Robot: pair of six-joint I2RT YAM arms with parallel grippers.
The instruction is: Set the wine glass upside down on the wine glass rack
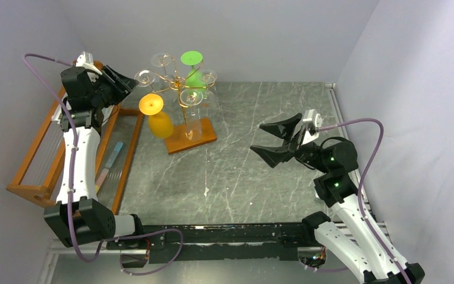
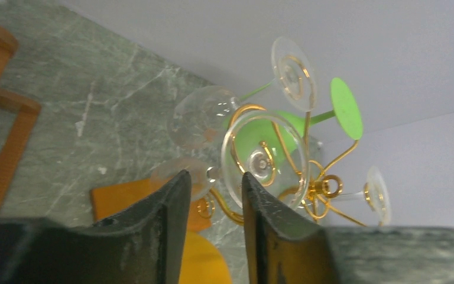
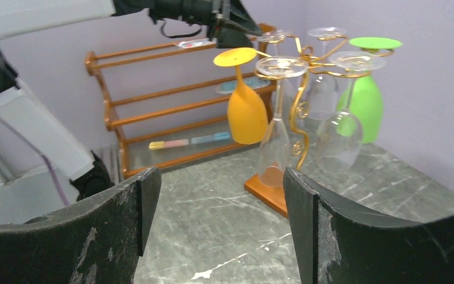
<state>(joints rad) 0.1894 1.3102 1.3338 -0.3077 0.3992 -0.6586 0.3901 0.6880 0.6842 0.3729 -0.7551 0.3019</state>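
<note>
Looking down from above, we see the wine glass rack (image 1: 190, 137) standing at the far left of the grey marbled table (image 1: 260, 183), just beside a large wooden shelf (image 1: 31, 155). It is a thin gold wire tree: a central pole rises from a small brown wooden base and spreads at the top into curled scroll arms. Glasses hang from those arms, foot up and bowl down. They include an orange glass (image 1: 158, 118) on the near left, a green glass (image 1: 193, 66) at the back, and several clear ones. The clear wine glass (image 1: 145, 77) nearest our left hand (image 1: 131, 84) sits in its scroll. In the left wrist view its round foot (image 2: 263, 160) shows face-on just beyond the fingertips, with gold wire curling through it. Our left hand (image 2: 214, 177) holds nothing, and its fingers stand a narrow gap apart. We cannot tell whether they touch the glass. Our right hand (image 1: 260, 138) hovers over the middle of the table, well apart from the rack, with its fingers spread wide and nothing between them.
</note>
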